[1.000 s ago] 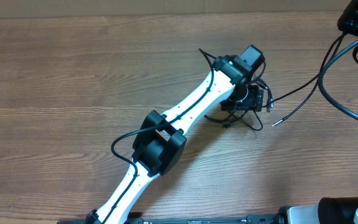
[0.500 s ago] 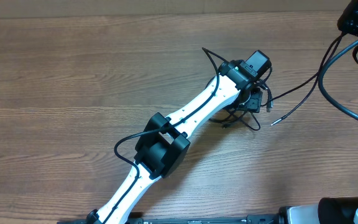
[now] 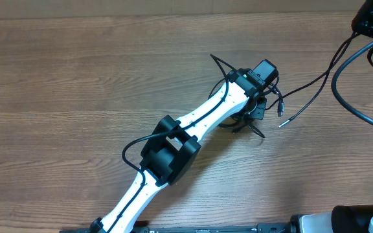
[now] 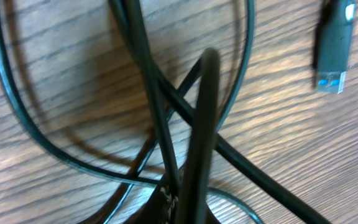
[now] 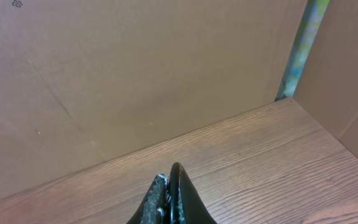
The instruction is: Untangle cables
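Note:
The cables (image 3: 251, 122) lie in a black tangle on the wooden table, right of centre, under the tip of my left arm. My left gripper (image 3: 256, 109) is down in that tangle. In the left wrist view the cables (image 4: 73, 155) loop and cross over the wood, and my left gripper (image 4: 174, 198) is shut on a strand that runs up out of its jaws. A black USB plug (image 4: 334, 46) with a blue insert lies apart at the upper right. Two loose cable ends (image 3: 279, 118) trail right of the tangle. My right gripper (image 5: 171, 174) is shut on nothing, facing a cardboard wall.
My white left arm (image 3: 173, 145) stretches diagonally from the bottom left. The right arm's raised end (image 3: 371, 19) sits in the top right corner, its thick black leads (image 3: 348, 97) sweeping down the right side. A cardboard wall (image 5: 135, 74) bounds the table.
My left gripper has closed onto a strand in the tangle. The wrist shifted slightly down and left, and the loose cable ends were drawn a little toward it. The right arm is unmoved.

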`<state>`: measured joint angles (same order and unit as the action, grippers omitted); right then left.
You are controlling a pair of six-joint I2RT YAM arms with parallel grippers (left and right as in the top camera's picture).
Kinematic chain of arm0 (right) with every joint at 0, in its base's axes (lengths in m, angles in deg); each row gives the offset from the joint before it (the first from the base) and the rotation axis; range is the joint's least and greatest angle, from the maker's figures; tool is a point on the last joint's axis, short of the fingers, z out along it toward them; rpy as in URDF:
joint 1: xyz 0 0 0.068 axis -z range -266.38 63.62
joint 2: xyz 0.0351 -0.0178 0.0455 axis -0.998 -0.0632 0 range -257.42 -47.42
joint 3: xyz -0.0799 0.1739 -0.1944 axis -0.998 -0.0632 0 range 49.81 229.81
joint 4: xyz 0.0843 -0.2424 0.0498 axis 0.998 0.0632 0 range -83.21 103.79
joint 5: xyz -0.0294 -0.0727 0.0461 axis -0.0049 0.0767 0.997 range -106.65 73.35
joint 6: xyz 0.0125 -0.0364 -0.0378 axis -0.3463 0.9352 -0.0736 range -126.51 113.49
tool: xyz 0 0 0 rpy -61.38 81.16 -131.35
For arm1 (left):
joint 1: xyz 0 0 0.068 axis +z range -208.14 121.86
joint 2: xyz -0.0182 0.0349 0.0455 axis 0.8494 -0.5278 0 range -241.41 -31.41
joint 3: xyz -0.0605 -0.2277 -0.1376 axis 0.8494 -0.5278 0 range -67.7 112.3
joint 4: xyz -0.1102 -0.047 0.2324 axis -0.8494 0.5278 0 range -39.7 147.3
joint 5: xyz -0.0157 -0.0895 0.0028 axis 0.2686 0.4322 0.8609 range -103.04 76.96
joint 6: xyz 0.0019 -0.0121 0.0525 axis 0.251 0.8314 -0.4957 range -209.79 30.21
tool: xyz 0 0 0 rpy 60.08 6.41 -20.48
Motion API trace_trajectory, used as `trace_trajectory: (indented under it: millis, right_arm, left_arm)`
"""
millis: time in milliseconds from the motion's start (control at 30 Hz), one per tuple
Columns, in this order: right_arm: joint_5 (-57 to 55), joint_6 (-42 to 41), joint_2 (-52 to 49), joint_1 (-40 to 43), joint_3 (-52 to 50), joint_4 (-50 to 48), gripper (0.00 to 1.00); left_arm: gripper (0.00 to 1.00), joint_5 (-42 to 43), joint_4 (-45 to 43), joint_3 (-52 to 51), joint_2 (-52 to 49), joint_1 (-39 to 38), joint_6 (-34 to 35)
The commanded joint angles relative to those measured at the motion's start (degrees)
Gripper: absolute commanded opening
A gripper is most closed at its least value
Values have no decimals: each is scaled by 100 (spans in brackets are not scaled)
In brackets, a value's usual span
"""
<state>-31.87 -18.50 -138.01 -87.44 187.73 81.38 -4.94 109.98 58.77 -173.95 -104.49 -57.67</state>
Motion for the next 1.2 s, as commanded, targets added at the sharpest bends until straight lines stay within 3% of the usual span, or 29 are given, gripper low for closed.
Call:
trace_trajectory:
  millis: [0, 367, 533, 767, 967, 1167]
  right_arm:
    - [9, -13, 50, 11, 42, -28, 4]
    - [-1067, -160, 50, 385, 42, 278, 4]
    - [-2103, -798, 50, 1027, 42, 511, 4]
    - [-2109, -1021, 50, 2218, 42, 531, 4]
    - [-708, -1222, 44, 2391, 42, 542, 4]
    - [638, -1158, -50, 2391, 42, 452, 4]
  left_arm:
    - [4, -227, 216, 297, 114, 227, -216]
    - [4, -874, 1268, 669, 1652, 1738, -614]
    - [4, -872, 1635, 669, 2343, 2695, -866]
    - [4, -380, 2059, 669, 2835, 4050, -1078]
    - [4, 671, 2149, 667, 2824, 4120, -1217]
    - [4, 807, 2157, 667, 2824, 3676, -1567]
